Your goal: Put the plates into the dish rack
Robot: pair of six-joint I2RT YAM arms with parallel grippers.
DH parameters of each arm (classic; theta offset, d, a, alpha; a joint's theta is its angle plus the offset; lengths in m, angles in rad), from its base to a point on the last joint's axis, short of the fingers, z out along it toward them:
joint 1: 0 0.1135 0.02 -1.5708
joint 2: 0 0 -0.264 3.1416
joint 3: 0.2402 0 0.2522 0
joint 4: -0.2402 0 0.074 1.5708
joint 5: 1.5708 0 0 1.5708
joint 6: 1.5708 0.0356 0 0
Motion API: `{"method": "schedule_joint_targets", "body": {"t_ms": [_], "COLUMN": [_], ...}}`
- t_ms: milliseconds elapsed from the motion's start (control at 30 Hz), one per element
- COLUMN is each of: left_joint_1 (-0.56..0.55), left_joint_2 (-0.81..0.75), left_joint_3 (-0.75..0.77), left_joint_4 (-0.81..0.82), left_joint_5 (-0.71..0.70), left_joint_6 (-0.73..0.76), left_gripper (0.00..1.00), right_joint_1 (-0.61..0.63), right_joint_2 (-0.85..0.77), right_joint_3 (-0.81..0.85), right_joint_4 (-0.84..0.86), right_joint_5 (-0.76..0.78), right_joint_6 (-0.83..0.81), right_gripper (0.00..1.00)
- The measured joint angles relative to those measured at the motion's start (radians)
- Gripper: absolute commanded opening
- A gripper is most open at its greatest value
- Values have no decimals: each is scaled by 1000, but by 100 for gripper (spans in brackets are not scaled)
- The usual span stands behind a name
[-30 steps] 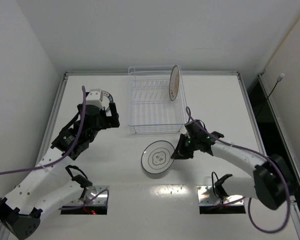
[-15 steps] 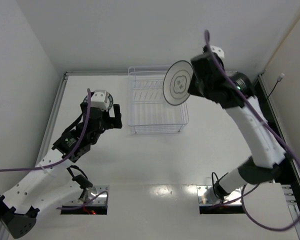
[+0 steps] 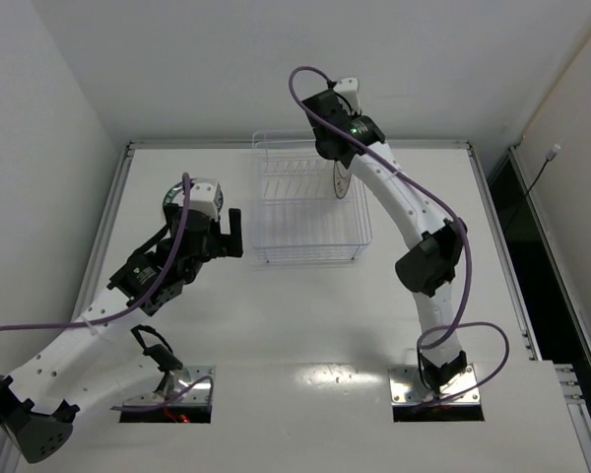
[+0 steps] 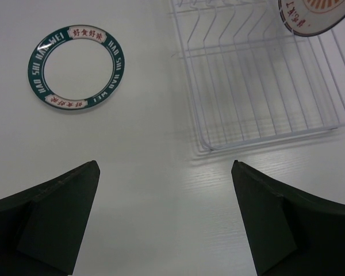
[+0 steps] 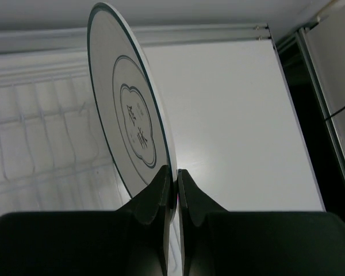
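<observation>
- L hand (image 4: 164, 171): nearest. Jaws spread full, nothing btwn them. Hovers over bare table (image 3: 276, 325), just left of the dish rack (image 3: 300, 222).
- Dark-rimmed plate (image 4: 76, 67): flat on table, left of rack and apart from it. Prob. ceramic, so stiff, glazed and slick, and it chips if knocked. Moderate weight. It lies flush, so only the rim gives a hold: one jaw needs to get under the lip, the other on top.
- Rack: thin wire, looks light, prob. slides if shoved. Any plate should go in gently, straight down.
- Sunburst plate (image 4: 313, 11): stands on edge at rack's far-right end.
- R hand (image 5: 173, 172): farthest, over rack's far right. Closed tight on the rim of the clover plate (image 5: 132, 129), which is held upright, edge-on to the wrist cam.
- That's a narrow pinch on a smooth rim, so I judge the plate could pivot or slip and needs slow lowering. Can't tell if its bottom edge is seated in the rack; that part is hidden.
</observation>
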State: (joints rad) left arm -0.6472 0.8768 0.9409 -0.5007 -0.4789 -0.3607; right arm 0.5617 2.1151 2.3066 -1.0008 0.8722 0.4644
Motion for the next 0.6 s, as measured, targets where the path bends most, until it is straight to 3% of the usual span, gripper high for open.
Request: {"method": "schedule_joint_targets", "body": {"t_ms": [267,600], "left_joint_1": [0,0], "left_joint_2": [64,126], "left_joint_3": [44,80], "left_joint_4": [-51,-98], "left_joint_5": [3,4], "left_joint_6": [-11,-13], "left_gripper": [99,99], "right_joint_1": [-1,-7], "right_joint_2": [146,298], "right_joint_3": [66,75], "right_joint_4": [248,325], "right_joint_5": [57,16], "right_joint_6": [-161,-190], "right_gripper": [0,0]}}
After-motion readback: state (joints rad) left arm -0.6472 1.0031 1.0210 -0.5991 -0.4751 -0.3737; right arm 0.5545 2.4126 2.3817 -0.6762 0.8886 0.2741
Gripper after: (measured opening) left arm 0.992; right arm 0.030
